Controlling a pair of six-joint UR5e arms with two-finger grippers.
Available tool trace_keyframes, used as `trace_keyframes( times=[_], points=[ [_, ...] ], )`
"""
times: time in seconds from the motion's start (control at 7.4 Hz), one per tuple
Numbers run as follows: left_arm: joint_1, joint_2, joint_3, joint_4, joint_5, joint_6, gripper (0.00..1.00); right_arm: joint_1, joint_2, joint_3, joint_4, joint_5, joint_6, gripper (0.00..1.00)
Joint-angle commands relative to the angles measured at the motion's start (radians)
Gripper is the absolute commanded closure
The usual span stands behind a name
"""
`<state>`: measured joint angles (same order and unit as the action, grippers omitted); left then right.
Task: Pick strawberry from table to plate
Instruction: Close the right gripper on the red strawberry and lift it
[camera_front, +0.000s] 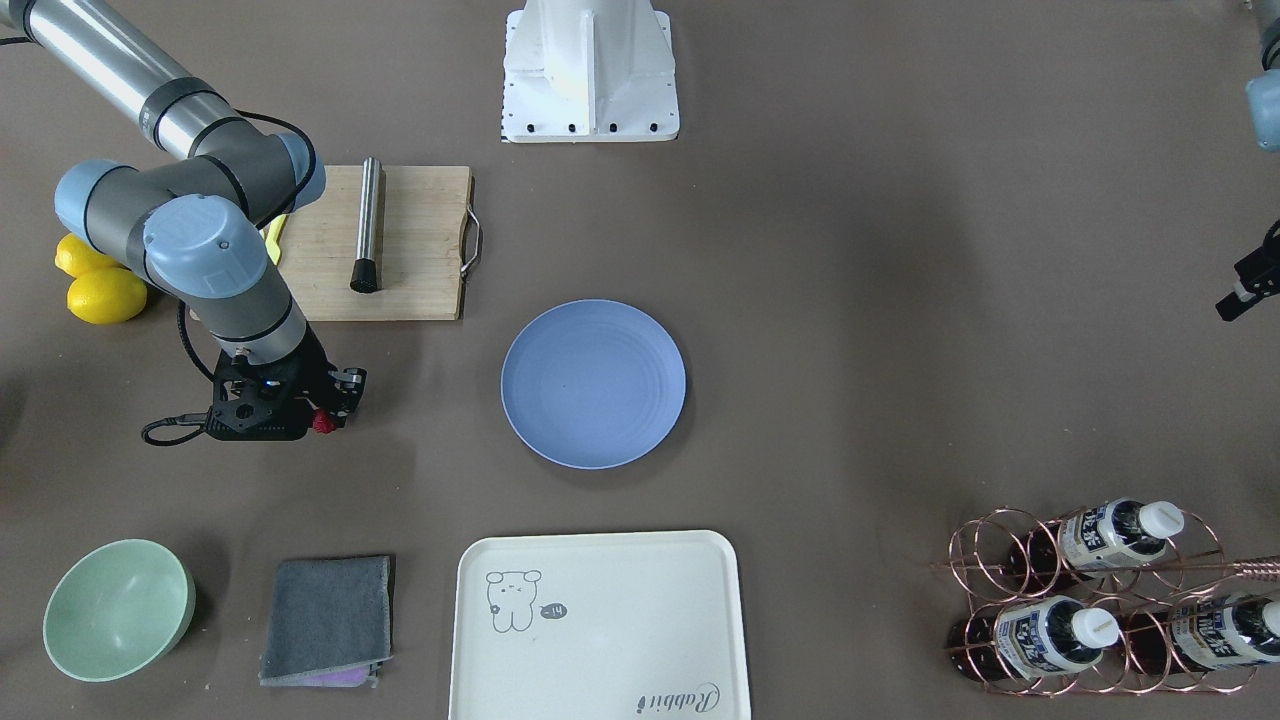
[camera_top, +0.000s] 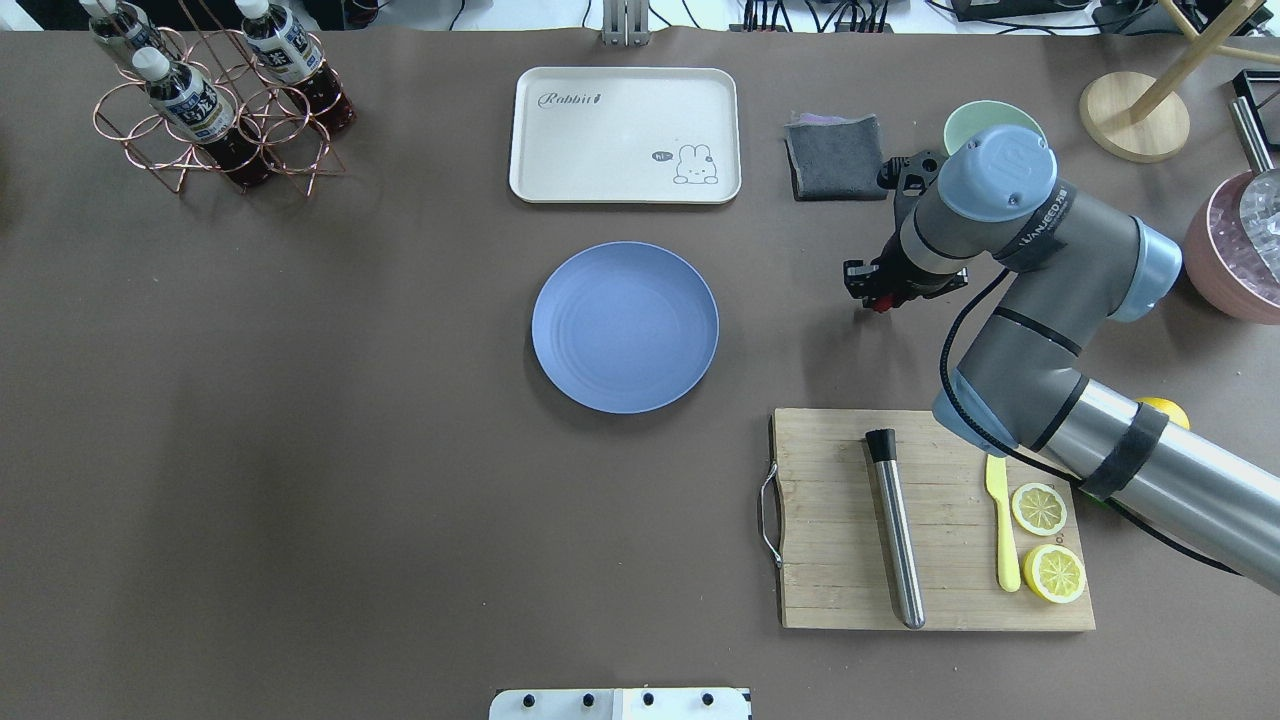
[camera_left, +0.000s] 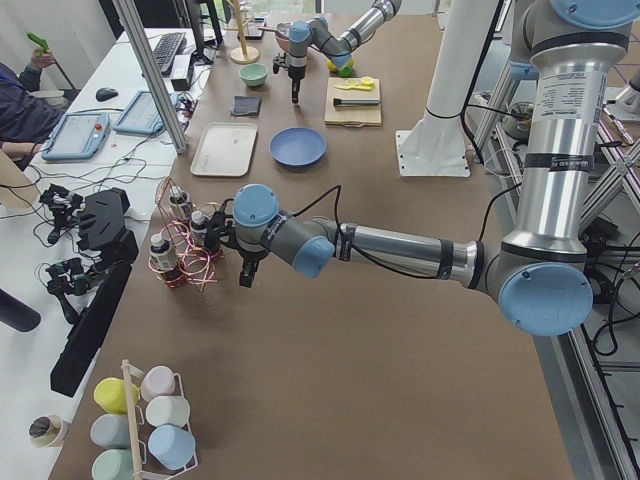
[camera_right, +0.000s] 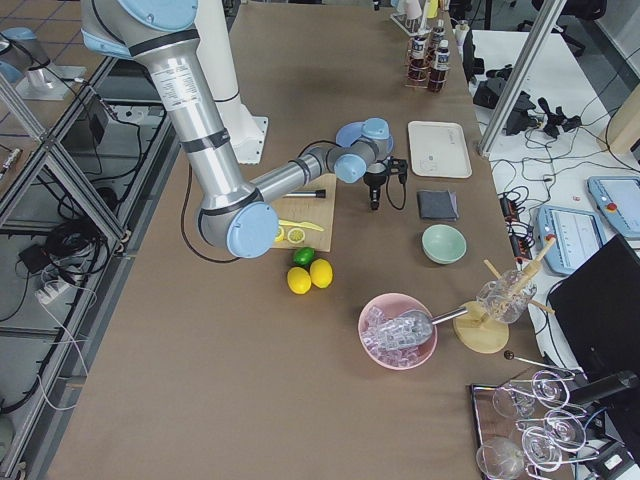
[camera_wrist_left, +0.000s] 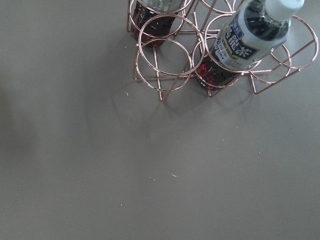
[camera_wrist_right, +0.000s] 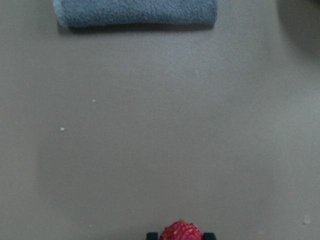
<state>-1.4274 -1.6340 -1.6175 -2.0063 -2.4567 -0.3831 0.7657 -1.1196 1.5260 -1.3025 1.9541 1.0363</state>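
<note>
The strawberry (camera_wrist_right: 181, 232), small, red and bumpy, is held between the fingertips of my right gripper (camera_wrist_right: 181, 236) just over the grey-brown table (camera_top: 300, 400). In the overhead view this gripper (camera_top: 878, 300) with the strawberry (camera_top: 881, 304) hangs to the right of the round blue plate (camera_top: 625, 327), a plate-width away. In the front-facing view the strawberry (camera_front: 322, 423) shows red at the gripper's tip, left of the plate (camera_front: 593, 384), which holds nothing. My left gripper (camera_left: 244, 281) hovers beside the bottle rack; its jaws are wide open.
A wooden cutting board (camera_top: 930, 520) carries a metal rod, a yellow knife and lemon slices. A grey cloth (camera_top: 835, 155) and a green bowl (camera_front: 118, 608) lie beyond the right gripper. A cream tray (camera_top: 625, 135), a copper bottle rack (camera_top: 210, 100) and whole lemons (camera_front: 105, 295) are also here.
</note>
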Motion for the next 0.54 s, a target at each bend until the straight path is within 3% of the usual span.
trace_keyframes(
  times=[0.0, 0.41],
  points=[
    [-0.043, -0.003, 0.063, 0.007, -0.001, 0.057, 0.02, -0.008, 0.073, 0.003, -0.012, 0.006, 0.056, 1.00],
    [-0.180, -0.023, 0.085, 0.241, 0.001, 0.330, 0.02, -0.069, 0.208, -0.003, -0.064, -0.007, 0.174, 1.00]
  ],
)
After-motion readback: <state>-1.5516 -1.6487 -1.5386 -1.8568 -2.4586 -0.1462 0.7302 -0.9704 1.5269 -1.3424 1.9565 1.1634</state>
